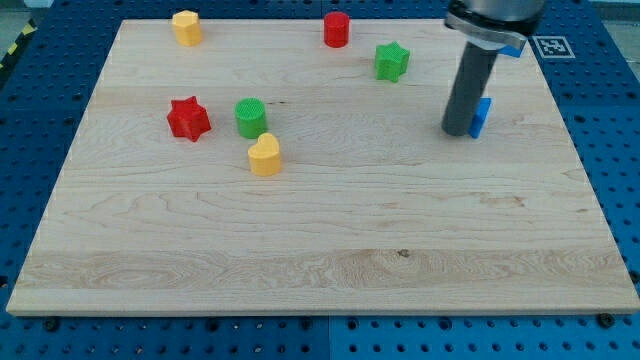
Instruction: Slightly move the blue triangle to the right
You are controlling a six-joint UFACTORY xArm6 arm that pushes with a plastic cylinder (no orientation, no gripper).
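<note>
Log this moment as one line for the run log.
my tip: touching blue triangle's left side | blue triangle: near board's right edge | step: rightward push not judged done

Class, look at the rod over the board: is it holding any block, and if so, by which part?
Nothing is held. My tip stands against the blue block's left side.
</note>
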